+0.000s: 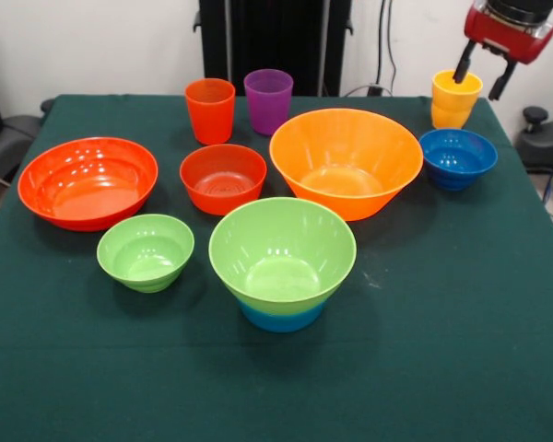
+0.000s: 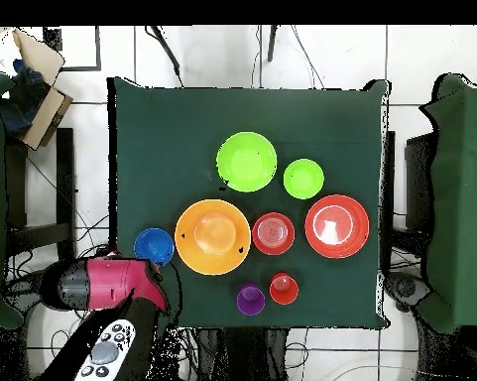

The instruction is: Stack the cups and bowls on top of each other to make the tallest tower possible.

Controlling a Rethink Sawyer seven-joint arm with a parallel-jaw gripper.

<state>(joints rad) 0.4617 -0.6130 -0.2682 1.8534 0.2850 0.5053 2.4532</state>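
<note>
Green cloth over the table (image 1: 461, 350), no lettering legible anywhere. Red gripper (image 1: 484, 78) hovering at the yellow cup (image 1: 455, 99), black fingers (image 1: 463, 63) spread apart, one over the cup's mouth, nothing grasped. Dark blue bowl (image 1: 457, 157) just beside the cup. Near the front, large light green bowl (image 1: 282, 249) nested on light blue bowl (image 1: 280, 316).

- table (image 1: 461, 350), dark green cloth
- directly on it: large red-orange bowl (image 1: 88, 181), medium red-orange bowl (image 1: 223, 178), yellow-orange bowl (image 1: 347, 162), dark blue bowl (image 1: 457, 157), small green bowl (image 1: 146, 251)
- light blue bowl (image 1: 281, 317) under large green bowl (image 1: 282, 250)
- far edge: orange-red cup (image 1: 210, 110), purple cup (image 1: 268, 100), yellow cup (image 1: 455, 99)
</note>
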